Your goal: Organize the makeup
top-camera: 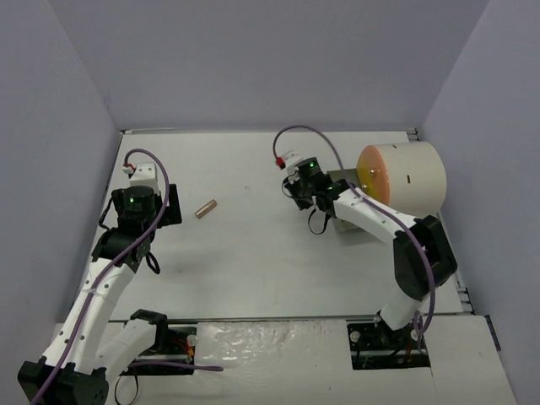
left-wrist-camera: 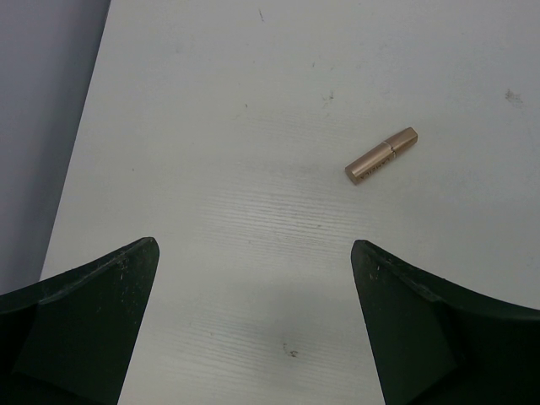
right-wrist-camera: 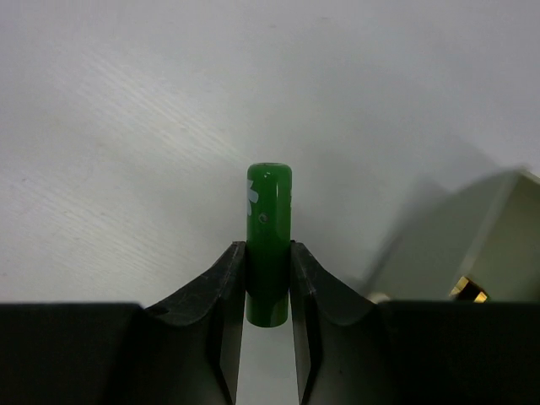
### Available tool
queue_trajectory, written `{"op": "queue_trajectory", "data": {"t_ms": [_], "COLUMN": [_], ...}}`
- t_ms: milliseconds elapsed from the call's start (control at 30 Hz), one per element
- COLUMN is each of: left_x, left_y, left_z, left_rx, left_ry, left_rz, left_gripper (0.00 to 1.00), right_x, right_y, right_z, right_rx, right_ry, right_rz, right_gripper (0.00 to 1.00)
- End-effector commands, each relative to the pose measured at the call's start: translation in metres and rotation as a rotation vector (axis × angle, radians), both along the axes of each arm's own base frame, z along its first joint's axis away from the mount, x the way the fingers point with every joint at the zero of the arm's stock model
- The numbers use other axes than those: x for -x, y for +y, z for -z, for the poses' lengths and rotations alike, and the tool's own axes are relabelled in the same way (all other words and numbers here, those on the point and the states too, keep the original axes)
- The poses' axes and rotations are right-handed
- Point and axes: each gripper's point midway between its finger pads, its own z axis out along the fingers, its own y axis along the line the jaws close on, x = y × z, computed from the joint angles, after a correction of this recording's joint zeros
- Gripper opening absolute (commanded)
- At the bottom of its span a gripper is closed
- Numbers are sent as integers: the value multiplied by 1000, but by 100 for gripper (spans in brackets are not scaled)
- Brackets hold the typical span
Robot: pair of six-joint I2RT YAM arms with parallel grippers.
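Observation:
My right gripper (right-wrist-camera: 268, 249) is shut on a green tube (right-wrist-camera: 269, 211) with white print. The tube pokes out past the fingertips, over the white table. In the top view this gripper (top-camera: 297, 187) sits just left of the cream drum. A rose-gold tube (top-camera: 206, 208) lies alone on the table, left of centre. In the left wrist view that same tube (left-wrist-camera: 381, 155) lies ahead and to the right of my left gripper (left-wrist-camera: 255, 245), which stands wide open with nothing between its fingers.
The large cream drum (top-camera: 409, 175) with an orange face lies on its side at the back right. The pale corner (right-wrist-camera: 481, 236) of an open box beside it shows in the right wrist view, with something gold (right-wrist-camera: 468, 289) inside the box. Grey walls enclose the table on three sides.

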Motion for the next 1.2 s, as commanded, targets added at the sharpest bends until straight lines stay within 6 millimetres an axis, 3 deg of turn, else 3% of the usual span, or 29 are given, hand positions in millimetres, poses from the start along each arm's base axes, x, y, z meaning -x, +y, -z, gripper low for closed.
{"op": "queue_trajectory", "data": {"t_ms": [0,67,167,400,567,767,967,1167], "left_x": [-10,-10,-10,-11,-12,-16,-23,-46], "left_y": [0,0,-1,-1,-4,-11,-26,-54], "left_z": [-13,-13,-12,-11,-8,-1,14,33], "left_rx": [19,20,20,19,23,32,56,95], "left_ry": [-59,-60,-56,-51,-36,-4,45,117], "left_rz": [-8,-8,-7,-6,9,44,118,243], "left_gripper": [97,97,97,97,97,97,97,97], "right_x": [-18,-14,-14,-16,-17,-18,-14,-1], "right_y": [-79,-105,-128,-148,-155,-150,-143,-119], "right_z": [-57,-58,-53,-23,-15,-31,-48,-93], "right_rx": [-38,-22,-4,-3,1,-41,-97,-263], "right_ry": [-172,-191,-187,-81,-64,-91,-104,-148], "right_rz": [349,448,524,624,650,637,605,487], "right_gripper": [0,0,1,8,24,42,47,56]}}
